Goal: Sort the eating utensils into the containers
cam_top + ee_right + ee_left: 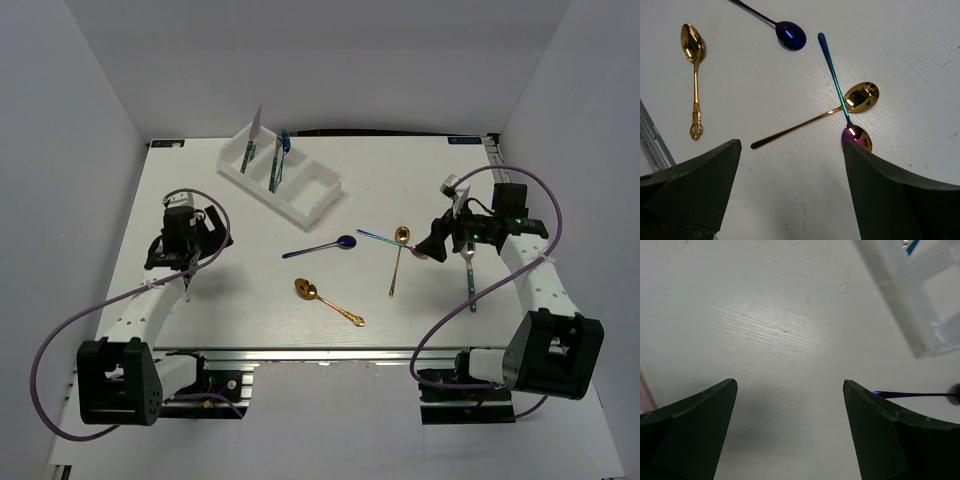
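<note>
We hold our right jaws spread wide and empty just right of the rainbow spoon (838,89), likely to grab it; our left jaws gape empty too.

The top camera looks down from high behind the arm bases and takes in the whole table (250,300). Each wrist camera is low and close, facing the tabletop between its own fingers (690,435). All three views share the dark blue spoon (322,247), which lies at mid-frame from above.
</note>
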`<control>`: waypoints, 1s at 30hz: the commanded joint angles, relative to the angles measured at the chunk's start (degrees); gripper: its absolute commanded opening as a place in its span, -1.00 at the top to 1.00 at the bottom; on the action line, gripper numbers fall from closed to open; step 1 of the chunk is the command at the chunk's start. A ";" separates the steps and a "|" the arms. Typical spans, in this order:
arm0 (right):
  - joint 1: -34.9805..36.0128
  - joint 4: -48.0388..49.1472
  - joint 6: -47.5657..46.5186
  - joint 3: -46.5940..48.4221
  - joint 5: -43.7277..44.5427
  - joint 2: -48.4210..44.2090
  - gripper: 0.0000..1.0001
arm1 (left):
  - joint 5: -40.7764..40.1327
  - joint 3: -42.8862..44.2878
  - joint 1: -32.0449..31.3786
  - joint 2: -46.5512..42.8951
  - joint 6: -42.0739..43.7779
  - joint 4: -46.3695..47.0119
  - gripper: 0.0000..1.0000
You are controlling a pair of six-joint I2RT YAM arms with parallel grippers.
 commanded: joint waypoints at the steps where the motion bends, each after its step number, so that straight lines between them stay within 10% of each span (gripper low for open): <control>1: 0.77 3.01 1.25 0.02 -1.62 -3.09 -0.79 | -6.60 2.06 1.95 1.77 3.84 -3.75 -0.96; 30: 1.12 3.09 -2.63 -5.08 -1.97 -7.84 -0.79 | -3.34 11.30 19.09 25.86 1.12 -9.90 -0.93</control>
